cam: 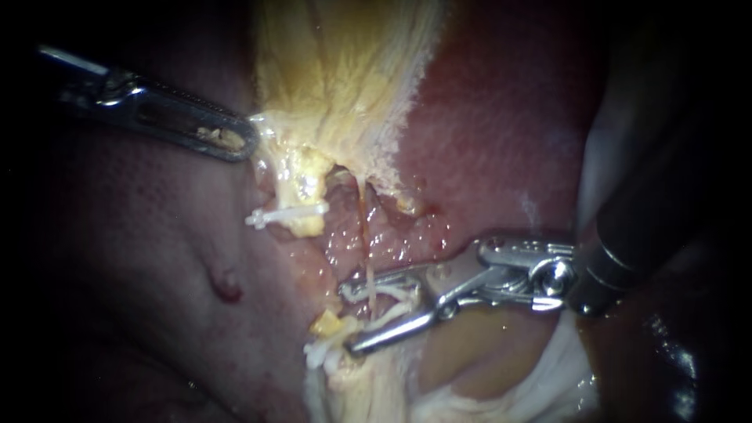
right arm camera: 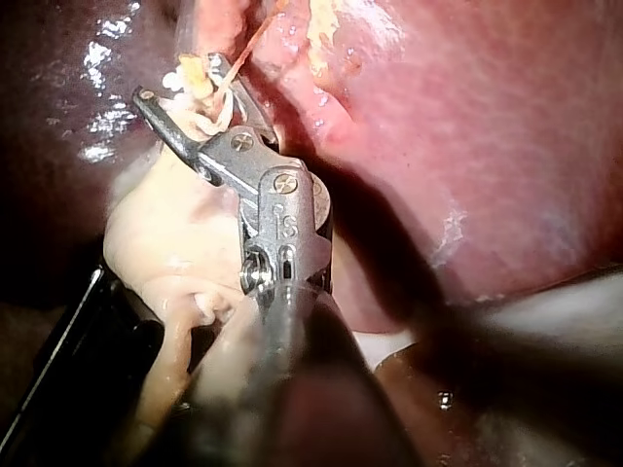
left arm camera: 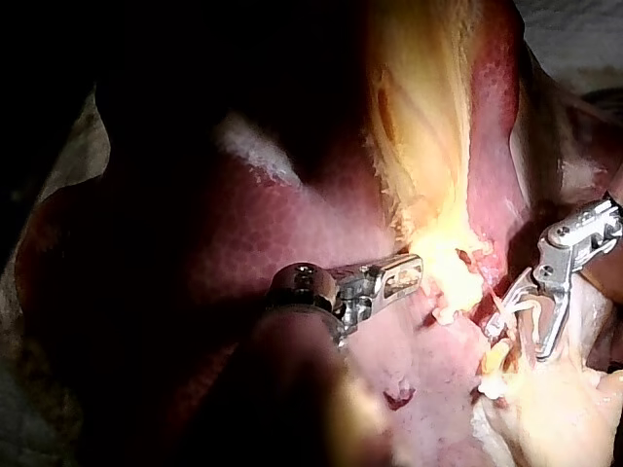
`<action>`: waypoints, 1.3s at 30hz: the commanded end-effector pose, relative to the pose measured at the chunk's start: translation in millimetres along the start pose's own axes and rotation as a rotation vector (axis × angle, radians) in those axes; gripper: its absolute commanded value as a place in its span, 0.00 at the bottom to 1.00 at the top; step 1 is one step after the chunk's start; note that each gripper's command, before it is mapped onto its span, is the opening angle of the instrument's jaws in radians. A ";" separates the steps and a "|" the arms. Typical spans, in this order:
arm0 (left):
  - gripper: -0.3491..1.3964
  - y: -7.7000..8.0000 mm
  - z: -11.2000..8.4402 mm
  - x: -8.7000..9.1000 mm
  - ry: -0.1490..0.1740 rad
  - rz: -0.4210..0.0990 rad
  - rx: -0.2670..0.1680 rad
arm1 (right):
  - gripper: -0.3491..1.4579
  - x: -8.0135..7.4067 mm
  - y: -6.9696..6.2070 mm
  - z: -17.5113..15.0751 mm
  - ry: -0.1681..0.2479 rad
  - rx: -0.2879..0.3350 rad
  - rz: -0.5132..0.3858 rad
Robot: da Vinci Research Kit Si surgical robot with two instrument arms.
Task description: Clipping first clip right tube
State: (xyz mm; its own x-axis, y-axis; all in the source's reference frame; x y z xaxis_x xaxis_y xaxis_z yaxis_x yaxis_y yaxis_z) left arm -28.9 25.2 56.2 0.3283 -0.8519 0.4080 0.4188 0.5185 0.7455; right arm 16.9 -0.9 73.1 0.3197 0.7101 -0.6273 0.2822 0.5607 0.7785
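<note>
Supervisor: Status of the left instrument?

Operator: My left instrument (cam: 247,141) enters from the left side of the endoscope view. Its hand is together, with both jaws clamped on the edge of the gallbladder (cam: 337,70). A scrap of pale tissue shows in the jaw window. The left wrist view agrees: the tip of the instrument (left arm camera: 414,265) is against the yellow tissue.

Supervisor: Status of the right instrument?

Operator: My right instrument (cam: 348,319) enters from the right. Its hand is apart, with a wide gap between the jaws. The right wrist view shows the same spread at the tip (right arm camera: 178,78).

Supervisor: Location of the right tube?

Operator: I see the right tube (cam: 365,235) as a thin orange-tan strand. It runs down from the lower edge of the gallbladder, over the liver (cam: 501,133), and crosses the gap between the parted jaws. A white clip (cam: 392,291) lies in the same gap, legs spread, one leg on each side of the tube. I cannot tell whether the legs seat against the jaws.

Supervisor: Other items?

Operator: A second clip (cam: 286,213), also white, sits across a yellow stump just left of the right tube. It lies between the two instruments and touches neither.
</note>
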 end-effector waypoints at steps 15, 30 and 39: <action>0.00 0.0 0.1 -0.1 0.000 0.000 0.000 | 0.46 1.0 -1.9 0.9 0.090 0.110 0.043; 0.00 0.0 0.1 -0.1 0.000 0.000 0.000 | 0.46 2.2 -3.3 1.6 0.120 0.137 0.057; 0.00 0.0 0.1 -0.1 0.000 0.000 0.000 | 0.43 2.3 -3.5 1.1 0.119 0.141 0.058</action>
State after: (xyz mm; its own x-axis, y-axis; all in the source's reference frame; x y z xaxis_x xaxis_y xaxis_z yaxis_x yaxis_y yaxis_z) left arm -29.0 25.3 56.2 0.3280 -0.8523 0.4075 0.4195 0.5179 0.7455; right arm 17.6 -1.7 68.8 0.2329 0.7896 -0.5678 0.3947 0.4569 0.7972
